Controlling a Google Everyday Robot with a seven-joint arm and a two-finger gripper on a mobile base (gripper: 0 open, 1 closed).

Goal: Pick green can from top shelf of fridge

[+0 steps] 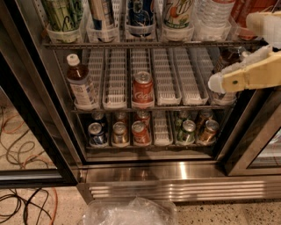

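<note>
The green can [64,13] stands at the far left of the top shelf [145,44] of the fridge [175,172], in a translucent cup-front tray; its top is cut off by the frame edge. My gripper [232,52] is at the right side of the fridge opening, far right of the green can and apart from it. Its lower cream finger [246,75] points left at middle-shelf height. Its upper finger [263,23] is at top-shelf height. The gripper is open and holds nothing.
The top shelf also holds a blue-silver can [103,15], a dark blue can [140,12], a white-and-green can [178,13] and a water bottle [211,15]. A brown bottle [80,84] and a red can [142,90] stand on the middle rack. A plastic bag [127,212] and cables [22,206] lie on the floor.
</note>
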